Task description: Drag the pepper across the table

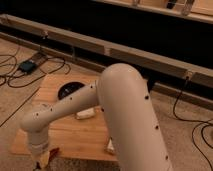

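one claw [41, 161], one pepper [53, 151], one table [75, 132].

Table [75, 132], dish [67, 90], block [85, 114], pepper [53, 152], gripper [40, 162] at near edge

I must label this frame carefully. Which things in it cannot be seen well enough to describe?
- Gripper, camera view: at the table's near-left corner, cut off by the bottom edge.
- Pepper: only a reddish sliver shows beside the wrist, so contact is unclear.
- Dark dish: partly behind the arm.
- Pale block: one end hidden by the arm.
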### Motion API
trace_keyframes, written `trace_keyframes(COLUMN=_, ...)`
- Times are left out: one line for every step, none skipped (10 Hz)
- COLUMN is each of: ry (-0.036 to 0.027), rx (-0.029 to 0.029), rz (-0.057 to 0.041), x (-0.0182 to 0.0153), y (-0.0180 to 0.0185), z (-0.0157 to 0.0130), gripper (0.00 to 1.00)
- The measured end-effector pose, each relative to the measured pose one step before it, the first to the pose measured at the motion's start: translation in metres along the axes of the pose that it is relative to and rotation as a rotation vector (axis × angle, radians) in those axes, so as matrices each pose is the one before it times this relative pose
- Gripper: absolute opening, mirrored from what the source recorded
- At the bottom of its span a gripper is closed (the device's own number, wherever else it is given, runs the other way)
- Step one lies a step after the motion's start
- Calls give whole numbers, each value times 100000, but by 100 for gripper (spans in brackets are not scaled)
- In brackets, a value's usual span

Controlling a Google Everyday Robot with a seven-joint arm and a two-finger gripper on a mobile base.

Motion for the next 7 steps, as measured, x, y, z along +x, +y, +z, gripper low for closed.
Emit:
trace_keyframes(ry=-116, rx=20, rz=261, x=-573, y=410, z=135, gripper=0)
trace_keyframes(ry=-242, rx=-163, rz=297, x=-476, y=452, z=194, gripper=0)
trace_keyframes(ry=-449, rx=-155, rz=38, x=-490, y=364, z=153, gripper=0)
trace_keyframes(ry=-656, rx=-245, rz=-148, x=-441, y=287, z=144, gripper=0)
trace_keyframes(ry=-6, rx=195, rz=57, x=14, y=-54, z=-59, gripper=0)
trace_keyframes(ry=4, rx=36, rz=33, x=10, y=-8, z=-19, gripper=0)
trace_keyframes(ry=6, rx=-56, rz=-54, x=-16, y=8, z=22, gripper=0)
